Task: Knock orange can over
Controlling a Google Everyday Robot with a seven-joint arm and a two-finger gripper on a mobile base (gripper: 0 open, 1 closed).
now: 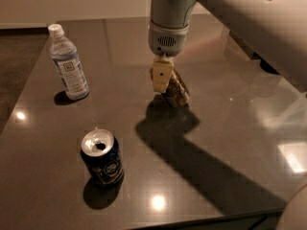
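Note:
The orange can is on the dark table just right of centre. It leans over, its top tipped toward the left and its lower end to the right, and it is partly hidden behind my gripper. My gripper hangs from the pale arm that comes in from the upper right. It is down against the can's upper left side and touches it. A dark shadow lies on the table below them.
A dark blue can with an open silver top stands upright at the front left. A clear water bottle with a white cap stands at the back left. Dark objects sit at the far right. The table's front edge is close.

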